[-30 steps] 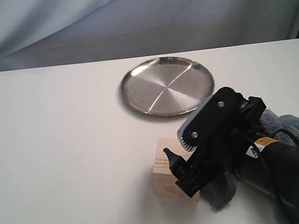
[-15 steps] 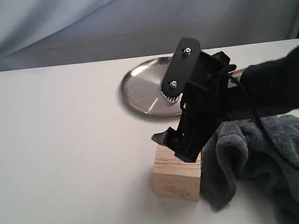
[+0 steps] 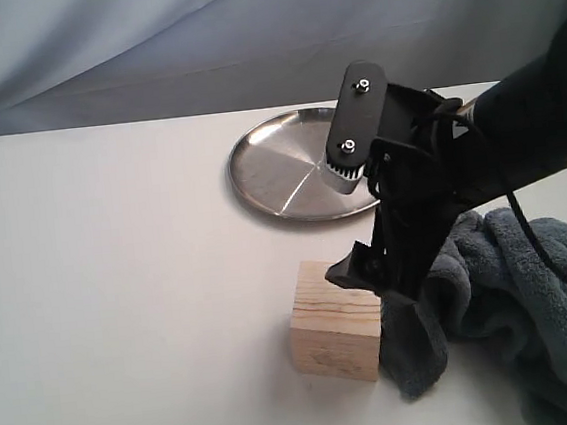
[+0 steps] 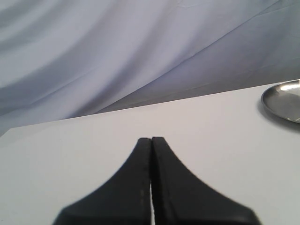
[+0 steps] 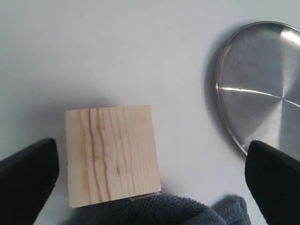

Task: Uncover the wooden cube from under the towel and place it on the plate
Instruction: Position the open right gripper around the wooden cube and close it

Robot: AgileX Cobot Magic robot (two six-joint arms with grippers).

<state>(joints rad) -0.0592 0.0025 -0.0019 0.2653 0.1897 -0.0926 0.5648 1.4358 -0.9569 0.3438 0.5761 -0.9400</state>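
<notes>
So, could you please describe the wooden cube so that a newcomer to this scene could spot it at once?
In the exterior view, on the white table, look nearer than the round steel plate, at the left edge of the heaped blue-grey towel. The wooden cube sits there uncovered, against the towel. It is the only hard, pale-tan, straight-edged thing with grain lines.

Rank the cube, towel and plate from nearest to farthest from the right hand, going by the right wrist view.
1. The cube: directly below the open right hand, between its fingers.
2. The towel: bunched against the cube's side, nearly as close.
3. The plate: farthest, out beyond one finger, apart from both.
</notes>
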